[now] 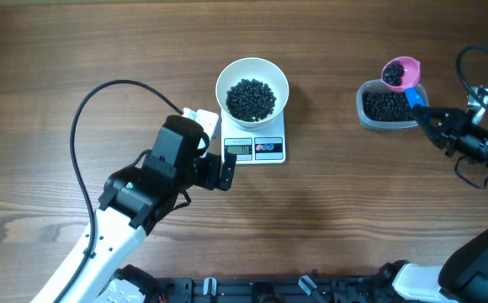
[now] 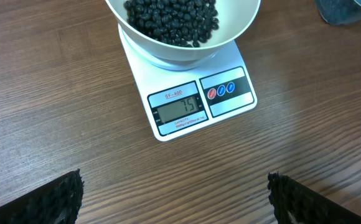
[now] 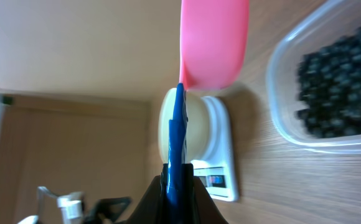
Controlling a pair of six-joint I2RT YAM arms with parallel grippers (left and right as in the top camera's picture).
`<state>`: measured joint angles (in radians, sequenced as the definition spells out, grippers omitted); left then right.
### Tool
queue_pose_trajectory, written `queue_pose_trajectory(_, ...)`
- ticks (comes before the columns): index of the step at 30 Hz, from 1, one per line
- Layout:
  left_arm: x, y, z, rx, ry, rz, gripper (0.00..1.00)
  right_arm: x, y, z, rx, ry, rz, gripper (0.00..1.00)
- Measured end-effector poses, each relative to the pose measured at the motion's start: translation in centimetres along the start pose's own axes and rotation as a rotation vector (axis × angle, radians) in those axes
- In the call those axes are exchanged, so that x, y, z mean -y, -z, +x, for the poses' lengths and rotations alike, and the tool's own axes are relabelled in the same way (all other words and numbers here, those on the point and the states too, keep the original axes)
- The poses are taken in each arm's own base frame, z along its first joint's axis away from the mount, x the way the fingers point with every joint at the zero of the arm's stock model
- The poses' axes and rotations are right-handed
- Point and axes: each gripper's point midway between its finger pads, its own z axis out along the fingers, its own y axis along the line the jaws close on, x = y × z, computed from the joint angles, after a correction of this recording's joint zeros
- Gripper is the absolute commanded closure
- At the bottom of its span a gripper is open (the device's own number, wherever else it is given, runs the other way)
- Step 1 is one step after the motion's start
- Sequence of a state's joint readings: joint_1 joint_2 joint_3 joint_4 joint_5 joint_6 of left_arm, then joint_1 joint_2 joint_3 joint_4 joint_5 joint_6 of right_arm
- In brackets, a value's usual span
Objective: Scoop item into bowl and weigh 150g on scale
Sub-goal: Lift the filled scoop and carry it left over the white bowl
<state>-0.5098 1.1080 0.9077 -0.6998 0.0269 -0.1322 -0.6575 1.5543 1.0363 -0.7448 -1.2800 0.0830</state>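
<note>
The white bowl sits on the scale with a dark heap of beads in it, and the scale's display reads 75. Well to the right of the scale, the right gripper is clenched on the blue handle of a pink scoop. The scoop carries a small load of beads and hangs over the far edge of the clear tub, which holds more of them. Just left of the scale, the left gripper hangs over the table, its jaws spread wide and grasping nothing.
</note>
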Motion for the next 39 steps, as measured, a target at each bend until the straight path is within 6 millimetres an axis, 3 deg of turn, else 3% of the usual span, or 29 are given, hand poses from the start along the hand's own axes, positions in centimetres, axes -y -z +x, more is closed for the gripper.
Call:
queue_pose_trajectory(8, 0.0, 0.0, 0.0, 0.000, 0.000, 0.000, 0.00, -2.8, -1.3, 1.2, -0.066, -0.040, -0.136, 0.96)
queue_pose_trajectory(19, 0.0, 0.0, 0.0, 0.000, 0.000, 0.000, 0.00, -6.9, -7.4, 6.7, -0.330, -0.005, -0.229, 0.96)
queue_pose_trajectory(27, 0.0, 0.0, 0.0, 0.000, 0.000, 0.000, 0.00, -10.3, -11.6, 9.3, -0.462, 0.089, -0.286, 0.96)
queue_pose_trajectory(32, 0.0, 0.0, 0.0, -0.002, 0.000, 0.000, 0.00, -10.6, -13.1, 9.9, -0.472, 0.108, -0.254, 0.96)
queue_pose_trajectory(39, 0.0, 0.0, 0.1, -0.003, 0.000, -0.001, 0.00, -9.4, -15.6, 11.1, -0.445, 0.214, -0.146, 0.96)
